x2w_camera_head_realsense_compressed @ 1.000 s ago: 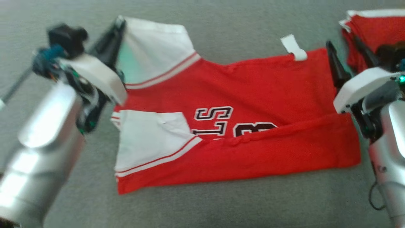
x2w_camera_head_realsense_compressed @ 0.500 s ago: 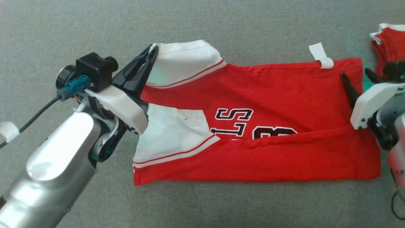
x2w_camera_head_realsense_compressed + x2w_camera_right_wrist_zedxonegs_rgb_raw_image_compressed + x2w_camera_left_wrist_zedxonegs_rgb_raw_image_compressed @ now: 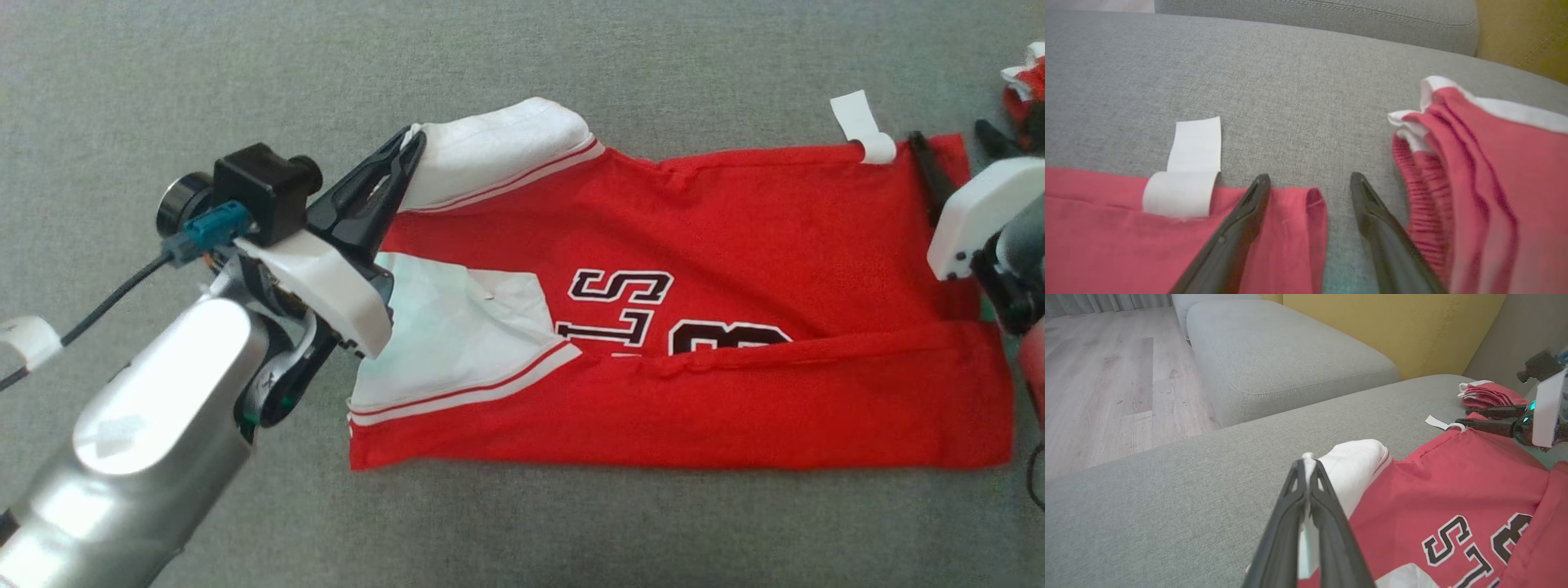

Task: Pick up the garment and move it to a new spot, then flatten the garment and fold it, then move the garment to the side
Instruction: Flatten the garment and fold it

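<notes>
garment [image 3: 735,229]: matt cloth | cushion [image 3: 571,57]: rough woven cloth | left forearm [image 3: 147,441]: glossy metal | floor [image 3: 1098,375]: smooth wood

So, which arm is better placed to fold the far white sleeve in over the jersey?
Left. The left gripper is shut on the white sleeve; the right gripper stands open at the jersey hem, gripping nothing.

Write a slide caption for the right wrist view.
Open right gripper at a corner of the red garment, beside a folded pile.

the garment [image 3: 735,212] bears "ls" and a half-hidden digit, maybe "8".
</notes>
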{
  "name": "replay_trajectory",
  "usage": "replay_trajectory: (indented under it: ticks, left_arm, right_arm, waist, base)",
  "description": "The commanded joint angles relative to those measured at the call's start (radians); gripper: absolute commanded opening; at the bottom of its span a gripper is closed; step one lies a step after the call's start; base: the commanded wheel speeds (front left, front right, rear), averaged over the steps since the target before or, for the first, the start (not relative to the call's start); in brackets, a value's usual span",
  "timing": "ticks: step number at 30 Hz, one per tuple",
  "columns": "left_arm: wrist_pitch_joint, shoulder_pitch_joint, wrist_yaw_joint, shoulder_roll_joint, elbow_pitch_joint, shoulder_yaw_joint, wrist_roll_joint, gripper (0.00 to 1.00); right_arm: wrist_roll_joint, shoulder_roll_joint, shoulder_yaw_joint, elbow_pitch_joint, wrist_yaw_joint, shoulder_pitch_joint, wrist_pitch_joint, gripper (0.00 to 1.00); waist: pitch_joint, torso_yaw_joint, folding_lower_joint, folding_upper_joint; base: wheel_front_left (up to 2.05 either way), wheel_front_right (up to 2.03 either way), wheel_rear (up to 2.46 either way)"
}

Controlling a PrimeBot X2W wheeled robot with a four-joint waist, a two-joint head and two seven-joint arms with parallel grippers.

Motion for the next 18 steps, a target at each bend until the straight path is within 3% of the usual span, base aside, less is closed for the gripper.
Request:
replay_trajectory:
  ticks: [1, 3, 4, 5, 18]
  left_arm:
    - [-0.005, -0.044, -0.002, 0.027, -0.029, 0.035, 0.009, 0.0]
    - [-0.005, -0.048, -0.004, 0.023, -0.023, 0.032, 0.009, 0.0]
    - [-0.005, -0.049, -0.004, 0.022, -0.019, 0.031, 0.009, 0.0]
    - [-0.006, -0.05, -0.005, 0.021, -0.014, 0.031, 0.008, 0.0]
    - [-0.067, -0.116, 0.011, 0.032, 0.122, 0.096, 0.002, 0.0]
  right_arm:
    - [-0.004, -0.019, 0.028, 0.0, -0.001, -0.02, -0.009, 1.0]
    - [-0.002, -0.019, 0.045, 0.017, -0.001, -0.032, -0.007, 1.0]
    - [0.002, -0.019, 0.053, 0.025, -0.001, -0.037, -0.006, 0.53]
    - [0.006, -0.019, 0.06, 0.032, -0.001, -0.043, -0.007, 0.0]
    - [0.109, 0.002, 0.1, 0.021, -0.001, -0.138, -0.103, 0.0]
  waist:
    - [0.006, 0.004, -0.0001, 0.0]
    - [0.009, 0.006, -0.0001, 0.0]
    - [0.01, 0.006, -0.0001, 0.0]
    - [0.01, 0.006, -0.0001, 0.0]
    - [0.0, -0.045, -0.0001, 0.0]
  base:
    - [0.0, 0.0, 0.0]
    - [0.0, 0.0, 0.0]
    - [0.0, 0.0, 0.0]
    - [0.0, 0.0, 0.0]
    - [0.0, 0.0, 0.0]
